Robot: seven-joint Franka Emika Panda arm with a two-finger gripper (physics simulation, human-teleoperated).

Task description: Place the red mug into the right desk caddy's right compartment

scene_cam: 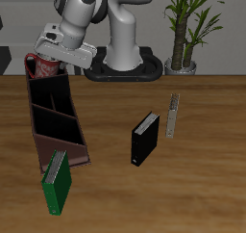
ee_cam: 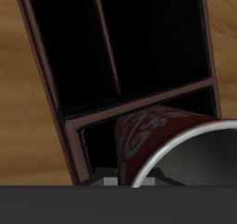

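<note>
The hand [scene_cam: 45,64] is clenched on the red mug [scene_cam: 41,66]; the mug hangs partly inside the far end of the right desk caddy [scene_cam: 56,131], in the right compartment [ee_cam: 139,112]; this looks like the putting-in step; next, I think, lower it straight down between the walls, then let go.

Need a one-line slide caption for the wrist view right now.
Red mug held by the jaws, partly lowered into the right desk caddy at its right compartment.
</note>
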